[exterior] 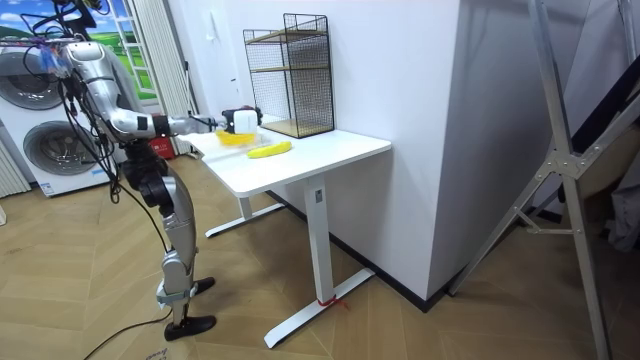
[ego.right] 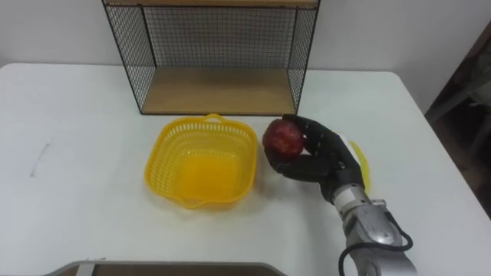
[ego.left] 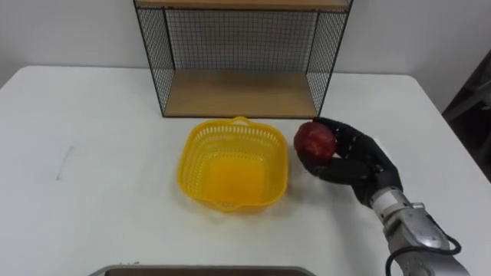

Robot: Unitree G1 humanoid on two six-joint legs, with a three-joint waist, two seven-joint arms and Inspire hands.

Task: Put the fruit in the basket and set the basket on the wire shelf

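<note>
carry the apple toward nine o'clock until it sits over the middle of the empty basket, lower it past the rim, then release so it won't bounce out. the right hand reaches in from five o'clock, fingers clamped on the apple just beside the basket's three o'clock edge.

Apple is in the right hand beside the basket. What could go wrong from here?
The apple is outside the yellow basket; if the right hand loses it, it could roll across the table. Swinging over low may knock the basket's rim. The banana lying by the wrist could get swept aside.
</note>
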